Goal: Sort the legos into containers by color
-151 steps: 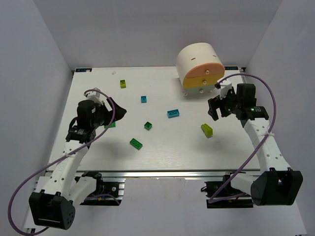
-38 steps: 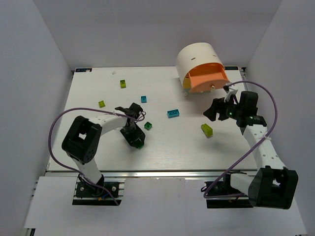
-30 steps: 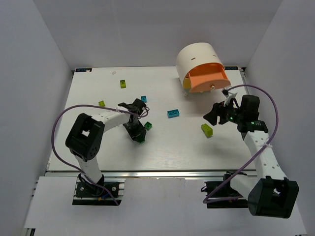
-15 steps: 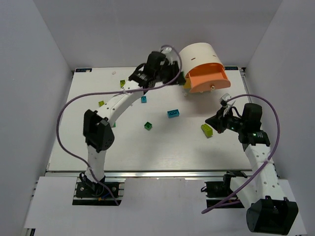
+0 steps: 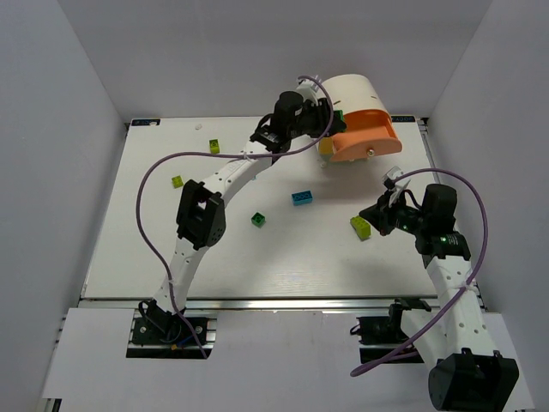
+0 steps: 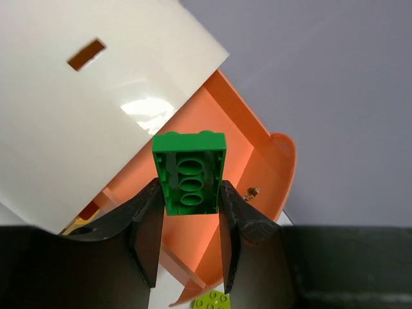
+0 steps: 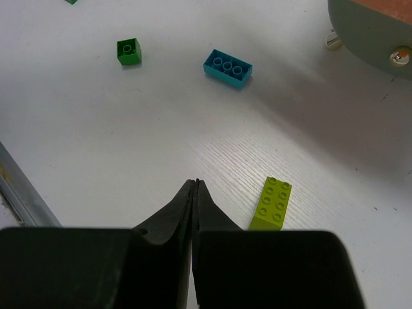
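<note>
**Green brick held over the open drawer**

Top view: the left gripper [image 5: 330, 120] reaches beside the cream-white rounded plastic cabinet [image 5: 352, 90].

Left wrist: its half-open fingers pinch a dark green studded plastic brick [image 6: 189, 172] by the long sides, above the open orange plastic drawer [image 6: 257, 148]. The brick seems light, stiff and smooth. The cabinet wall stands close on the left.

Right wrist: the right gripper [image 7: 195, 187] is closed and empty. A lime yellow-green brick [image 7: 271, 203] lies just right of it.

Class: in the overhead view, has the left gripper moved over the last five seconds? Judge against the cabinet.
Yes. The left gripper was far to the left of the cream cabinet; it now holds a green lego over its open orange drawer.
</note>
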Available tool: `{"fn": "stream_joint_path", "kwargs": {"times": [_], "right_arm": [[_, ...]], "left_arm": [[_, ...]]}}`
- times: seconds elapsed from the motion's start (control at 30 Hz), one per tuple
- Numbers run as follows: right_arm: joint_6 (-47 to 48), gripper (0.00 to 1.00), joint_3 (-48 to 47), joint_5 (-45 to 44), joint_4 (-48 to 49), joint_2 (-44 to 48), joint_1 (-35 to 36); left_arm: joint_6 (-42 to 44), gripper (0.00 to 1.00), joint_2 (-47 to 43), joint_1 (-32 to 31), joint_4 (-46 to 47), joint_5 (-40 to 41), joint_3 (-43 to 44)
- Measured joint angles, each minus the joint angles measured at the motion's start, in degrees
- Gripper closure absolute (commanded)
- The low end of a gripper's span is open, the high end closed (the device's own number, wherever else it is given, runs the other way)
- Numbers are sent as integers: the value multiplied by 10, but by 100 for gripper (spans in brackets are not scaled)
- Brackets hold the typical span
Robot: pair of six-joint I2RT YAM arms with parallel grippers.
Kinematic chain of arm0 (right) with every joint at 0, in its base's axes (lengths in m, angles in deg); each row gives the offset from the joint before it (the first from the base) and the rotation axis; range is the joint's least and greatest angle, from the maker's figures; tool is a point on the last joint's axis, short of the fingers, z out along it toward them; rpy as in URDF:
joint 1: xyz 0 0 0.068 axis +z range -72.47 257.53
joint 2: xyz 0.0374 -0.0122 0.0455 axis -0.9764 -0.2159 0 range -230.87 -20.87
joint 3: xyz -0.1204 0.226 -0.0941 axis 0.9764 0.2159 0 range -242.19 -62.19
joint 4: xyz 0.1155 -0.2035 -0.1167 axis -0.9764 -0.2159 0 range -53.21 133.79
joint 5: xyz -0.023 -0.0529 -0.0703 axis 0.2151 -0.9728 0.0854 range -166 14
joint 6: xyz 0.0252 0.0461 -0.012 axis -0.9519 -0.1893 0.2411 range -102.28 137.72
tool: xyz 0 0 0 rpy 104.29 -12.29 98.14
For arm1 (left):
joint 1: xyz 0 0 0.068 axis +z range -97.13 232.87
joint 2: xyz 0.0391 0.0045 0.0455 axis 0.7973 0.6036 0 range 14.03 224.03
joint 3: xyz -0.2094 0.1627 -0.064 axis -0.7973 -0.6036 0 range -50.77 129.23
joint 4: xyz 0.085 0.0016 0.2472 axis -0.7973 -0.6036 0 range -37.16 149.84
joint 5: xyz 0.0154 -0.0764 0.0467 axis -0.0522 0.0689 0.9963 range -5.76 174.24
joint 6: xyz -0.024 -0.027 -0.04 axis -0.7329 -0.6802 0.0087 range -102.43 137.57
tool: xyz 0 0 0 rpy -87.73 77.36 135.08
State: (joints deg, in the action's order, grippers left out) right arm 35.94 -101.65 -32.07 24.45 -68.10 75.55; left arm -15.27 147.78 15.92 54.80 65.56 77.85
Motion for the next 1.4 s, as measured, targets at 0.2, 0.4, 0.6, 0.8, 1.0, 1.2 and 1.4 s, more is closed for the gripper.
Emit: {"fn": "stream_joint_path", "kwargs": {"times": [0.2, 0.4, 0.6, 0.8, 1.0, 1.2, 1.4], "right_arm": [[0, 100, 0, -2, 0, 0, 0], [-1, 61, 8, -2, -1, 0, 0], [17, 46, 9, 32, -3, -4, 0], [100, 54, 8, 137, -2, -37, 9], [183, 38, -50, 164, -3, -168, 93], [181, 34, -186, 19, -13, -346, 274], [62, 11, -346, -103, -28, -529, 390]], "left_arm": [[-14, 54, 20, -19, 29, 9, 0], [-21, 30, 20, -34, 51, 19, 1], [-29, 44, 18, -36, 61, 35, 2], [-20, 96, -31, -22, 23, 88, -9], [3, 36, -264, 22, -61, 186, -198], [-33, 10, -561, 85, -197, 313, -437], [-116, 6, -740, 102, -352, 391, -625]]}}
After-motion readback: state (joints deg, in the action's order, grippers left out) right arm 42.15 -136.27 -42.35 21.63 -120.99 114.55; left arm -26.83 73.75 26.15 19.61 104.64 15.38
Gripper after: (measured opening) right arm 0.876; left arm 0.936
